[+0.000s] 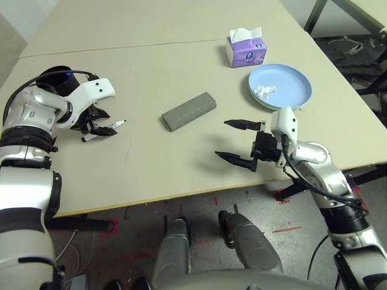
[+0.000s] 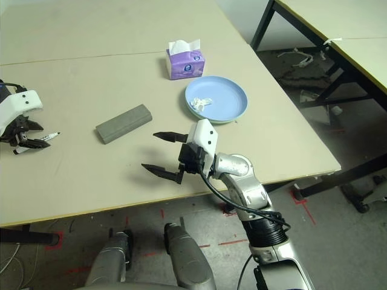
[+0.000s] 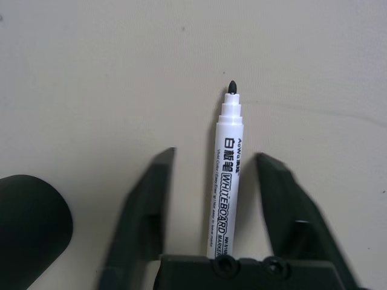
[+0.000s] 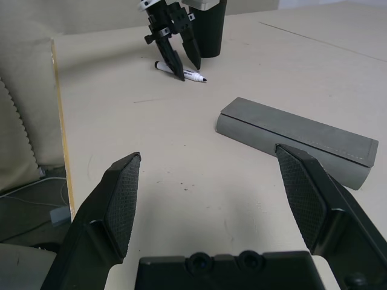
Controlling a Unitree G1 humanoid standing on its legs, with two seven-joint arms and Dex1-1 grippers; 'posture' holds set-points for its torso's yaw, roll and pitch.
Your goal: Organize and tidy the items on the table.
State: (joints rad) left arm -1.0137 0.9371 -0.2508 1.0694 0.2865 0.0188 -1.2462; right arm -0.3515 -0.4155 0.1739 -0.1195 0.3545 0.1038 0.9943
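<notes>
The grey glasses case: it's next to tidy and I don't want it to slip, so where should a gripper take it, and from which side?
Across the middle of the grey glasses case, from above, fingers on its two long sides. It lies flat on the table, long and narrow, with free space along both sides. The open right gripper is nearest.

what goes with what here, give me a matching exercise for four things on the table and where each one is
Things:
1. marker
2. crumpled tissue
3. glasses case
4. tissue box

Places:
A. on the light-blue plate
B. mid-table, ahead of the right gripper
C. between the jaws of the left gripper
D. beyond the plate, near the table's seam

Pairs: 1-C, 2-A, 3-B, 4-D
</notes>
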